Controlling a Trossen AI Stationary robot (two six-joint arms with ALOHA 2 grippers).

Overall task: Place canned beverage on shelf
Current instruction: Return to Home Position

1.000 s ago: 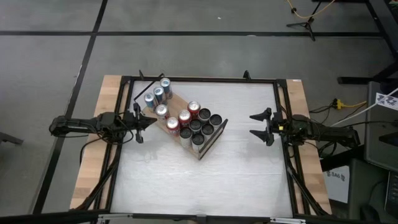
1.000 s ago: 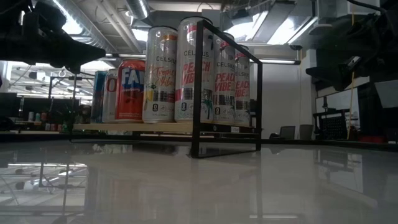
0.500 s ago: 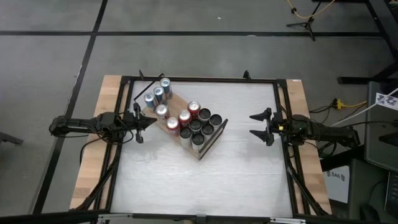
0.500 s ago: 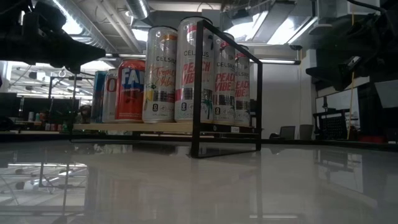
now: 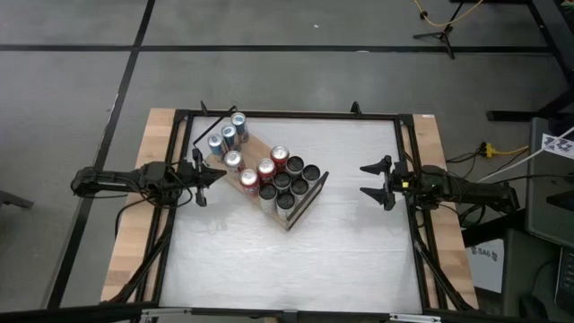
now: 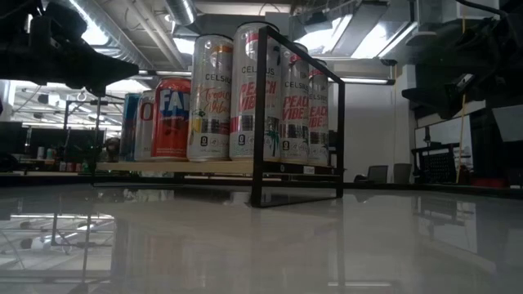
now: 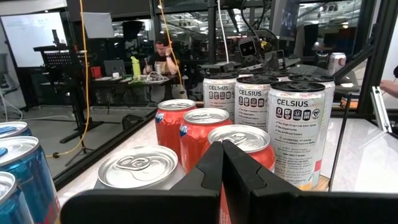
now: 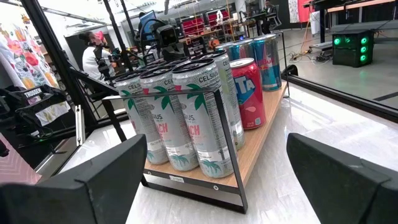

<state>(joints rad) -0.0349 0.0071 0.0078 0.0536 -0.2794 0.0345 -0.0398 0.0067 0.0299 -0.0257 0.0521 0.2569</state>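
The shelf [image 5: 255, 151], full of cans [image 5: 269, 175], sits slanted in the middle of the tabletop [image 5: 350, 260]. The left gripper [image 5: 218, 176], fingers together, is just beside one end. The right gripper [image 5: 363, 180], fingers apart and empty, is farther off.

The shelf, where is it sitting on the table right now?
In the high view the shelf lies diagonally, left of the table's centre, its cans close beside the left end effector and well apart from the right end effector.
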